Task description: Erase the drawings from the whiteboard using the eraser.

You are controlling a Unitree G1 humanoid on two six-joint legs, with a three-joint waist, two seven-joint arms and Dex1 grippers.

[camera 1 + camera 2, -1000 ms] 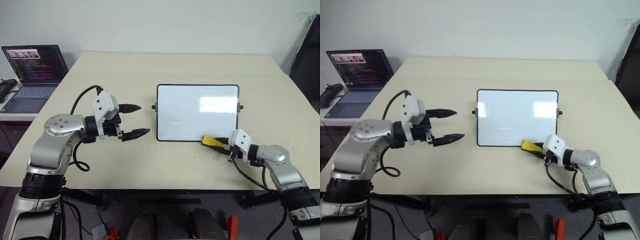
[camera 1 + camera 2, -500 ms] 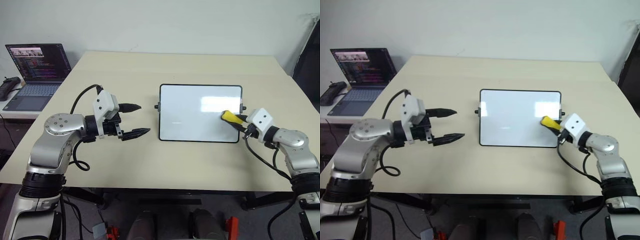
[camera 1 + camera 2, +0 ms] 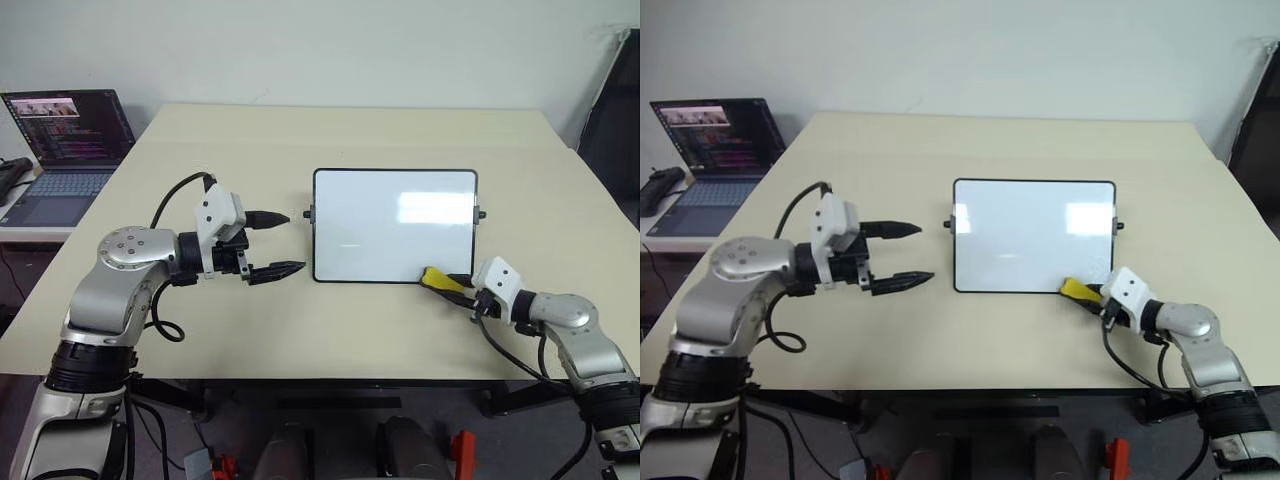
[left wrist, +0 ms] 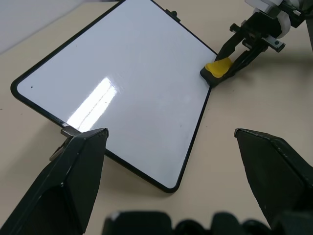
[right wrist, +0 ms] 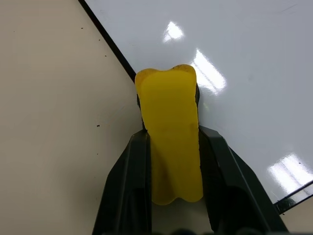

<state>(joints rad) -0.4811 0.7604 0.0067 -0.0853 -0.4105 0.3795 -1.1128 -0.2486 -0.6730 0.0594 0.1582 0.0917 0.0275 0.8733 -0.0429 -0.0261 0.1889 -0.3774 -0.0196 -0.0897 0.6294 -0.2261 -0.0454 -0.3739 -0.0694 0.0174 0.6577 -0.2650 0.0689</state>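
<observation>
The whiteboard (image 3: 395, 225) lies flat in the middle of the table, its face plain white with glare; no drawings show on it. My right gripper (image 3: 452, 285) is shut on the yellow eraser (image 3: 435, 278), squeezed between its two fingers (image 5: 128, 186). The eraser's (image 5: 171, 147) front end rests over the dark frame at the board's near right corner. To the left of the board, my left gripper (image 3: 295, 241) hovers open with nothing in it, pointing at the board's left side. From the left wrist, the board (image 4: 122, 93) and the held eraser (image 4: 217, 68) are both in sight.
An open laptop (image 3: 65, 140) sits on a lower side table at the far left, with a black object (image 3: 12, 172) beside it. A dark upright thing (image 3: 615, 110) stands past the table's right edge. The beige table (image 3: 350, 130) reaches well behind the board.
My right gripper carried the eraser from the board's near edge up to its right side, then back down to the near right corner. The left gripper moved slightly toward the board.
</observation>
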